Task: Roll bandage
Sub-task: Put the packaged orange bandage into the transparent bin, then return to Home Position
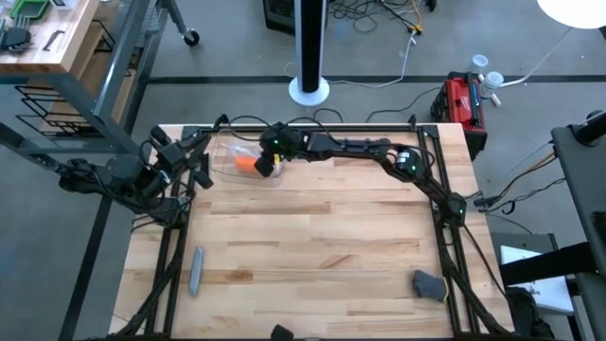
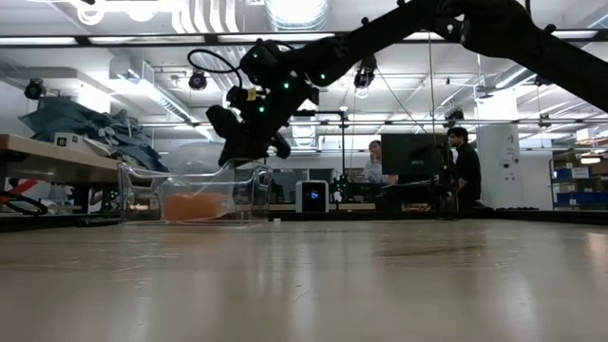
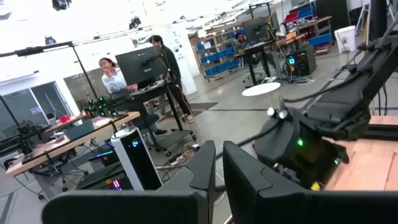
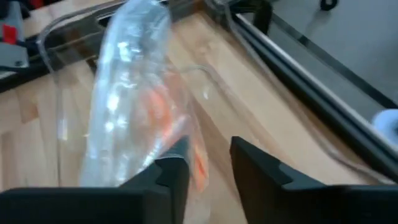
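Reaching across the far side of the desk (image 1: 312, 237), the right gripper (image 1: 268, 163) hangs at a clear plastic container (image 2: 195, 195) with the orange bandage (image 1: 244, 164) inside it, wrapped in crinkled clear film (image 4: 134, 81). In the right wrist view the jaws stand a little apart with nothing gripped between them, one fingertip (image 4: 175, 163) just at the edge of the film and the orange showing through it. The left gripper (image 3: 217, 163) waits over the desk's far-left corner with its jaws nearly together and empty.

The main risk, as I judge it, is pinching film instead of fabric. The wrap is loose and slippery, so the jaws could close on a fold of plastic alone and lift it away, or drag wrap and bandage out together, leaving nothing free to roll. A second risk is the container itself: it looks light, and a push against its wall could slide or tip it toward the far edge, close to the frame rail (image 1: 312, 128). Soft fabric may also slip from a shallow grip. How deep the bandage sits inside the wrap cannot be told from these views, so any descent is partly blind.
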Robot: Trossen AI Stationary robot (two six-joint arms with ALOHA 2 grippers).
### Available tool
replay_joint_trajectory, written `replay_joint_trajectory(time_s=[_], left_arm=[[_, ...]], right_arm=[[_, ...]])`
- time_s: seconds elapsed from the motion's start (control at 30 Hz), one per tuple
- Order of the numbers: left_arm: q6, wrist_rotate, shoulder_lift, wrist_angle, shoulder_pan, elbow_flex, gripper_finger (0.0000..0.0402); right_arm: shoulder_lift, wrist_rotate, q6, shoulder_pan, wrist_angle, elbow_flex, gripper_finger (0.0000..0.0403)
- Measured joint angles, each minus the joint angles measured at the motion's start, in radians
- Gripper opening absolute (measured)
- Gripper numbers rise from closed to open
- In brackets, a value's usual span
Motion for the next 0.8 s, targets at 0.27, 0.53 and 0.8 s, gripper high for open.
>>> replay_joint_trajectory(time_s=[0.27, 0.53, 0.8], left_arm=[[0.02, 0.0, 0.011, 0.0, 0.0, 0.0, 0.0021], [0.026, 0.001, 0.037, 0.001, 0.0, 0.0, 0.0021], [0.069, 0.037, 0.051, 0.002, 0.0, 0.0, 0.0021]], right_arm=[[-0.001, 0.072, -0.028, 0.0, -0.253, 0.148, 0.0173], [-0.003, 0.072, -0.055, 0.008, -0.372, 0.243, 0.0196], [-0.031, 0.064, -0.077, 0.006, -0.505, 0.285, 0.0197]])
